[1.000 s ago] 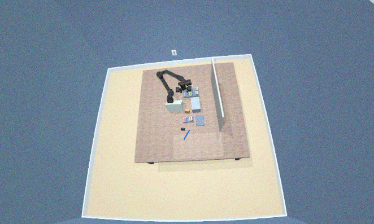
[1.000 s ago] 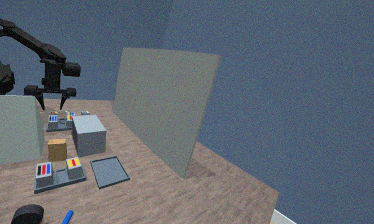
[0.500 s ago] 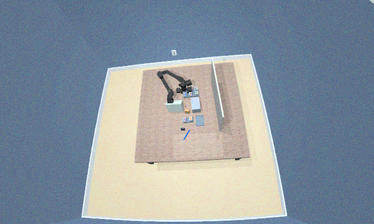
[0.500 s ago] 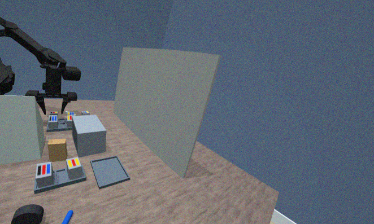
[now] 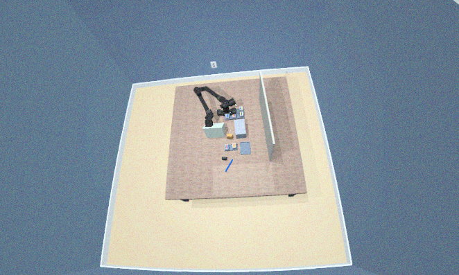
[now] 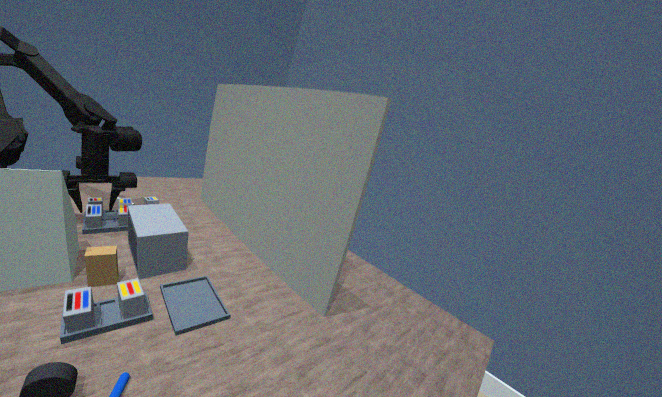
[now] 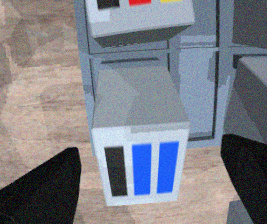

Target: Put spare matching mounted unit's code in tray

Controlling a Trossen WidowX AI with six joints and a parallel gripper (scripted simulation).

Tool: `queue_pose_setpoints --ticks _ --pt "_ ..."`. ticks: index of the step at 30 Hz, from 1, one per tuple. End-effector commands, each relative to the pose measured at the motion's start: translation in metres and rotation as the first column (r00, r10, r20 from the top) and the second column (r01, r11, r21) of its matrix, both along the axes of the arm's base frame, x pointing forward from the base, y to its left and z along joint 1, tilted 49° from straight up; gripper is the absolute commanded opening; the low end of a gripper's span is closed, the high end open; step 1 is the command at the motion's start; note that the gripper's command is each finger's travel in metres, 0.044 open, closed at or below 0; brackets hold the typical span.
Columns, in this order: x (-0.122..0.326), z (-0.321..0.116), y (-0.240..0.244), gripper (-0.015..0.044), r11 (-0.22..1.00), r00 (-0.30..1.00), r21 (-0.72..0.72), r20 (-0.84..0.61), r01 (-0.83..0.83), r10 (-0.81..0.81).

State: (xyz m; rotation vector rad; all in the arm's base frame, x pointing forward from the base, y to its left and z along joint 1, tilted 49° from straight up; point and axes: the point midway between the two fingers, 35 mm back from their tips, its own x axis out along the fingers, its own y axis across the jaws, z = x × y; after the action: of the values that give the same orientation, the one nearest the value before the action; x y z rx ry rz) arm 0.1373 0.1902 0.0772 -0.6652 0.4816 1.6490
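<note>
A grey spare with black, blue and blue bars (image 7: 141,167) (image 6: 93,211) sits at the near left of the far rack (image 7: 196,100) (image 6: 105,228). My gripper (image 7: 152,151) (image 6: 96,211) is open, with one finger on each side of this spare and a gap at both sides. A black-red-yellow spare (image 7: 143,19) sits behind it. The near rack (image 6: 107,325) holds a black-red-blue spare (image 6: 78,308) (image 5: 227,147) and a yellow-red-yellow spare (image 6: 131,298) (image 5: 234,145). The flat tray (image 6: 195,304) (image 5: 245,148) is empty. I cannot make out the mounted unit or its code.
A pale green block (image 6: 35,228) (image 5: 215,131) stands near the arm base. A grey box (image 6: 160,243) (image 5: 240,128) and an orange block (image 6: 102,267) (image 5: 229,136) stand between the racks. A tall panel (image 6: 285,183) stands to the right. A black cylinder (image 6: 49,380) and blue stick (image 6: 119,385) lie in front.
</note>
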Motion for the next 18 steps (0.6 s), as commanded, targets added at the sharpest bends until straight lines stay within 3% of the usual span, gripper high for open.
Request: queue_pose_setpoints --ticks 1,18 --pt "-0.002 -0.008 0.005 0.0300 1.000 1.000 -0.009 -0.011 0.002 -0.003" --pt "-0.009 -0.022 0.025 0.0300 1.000 1.000 0.006 -0.015 0.006 -0.006"
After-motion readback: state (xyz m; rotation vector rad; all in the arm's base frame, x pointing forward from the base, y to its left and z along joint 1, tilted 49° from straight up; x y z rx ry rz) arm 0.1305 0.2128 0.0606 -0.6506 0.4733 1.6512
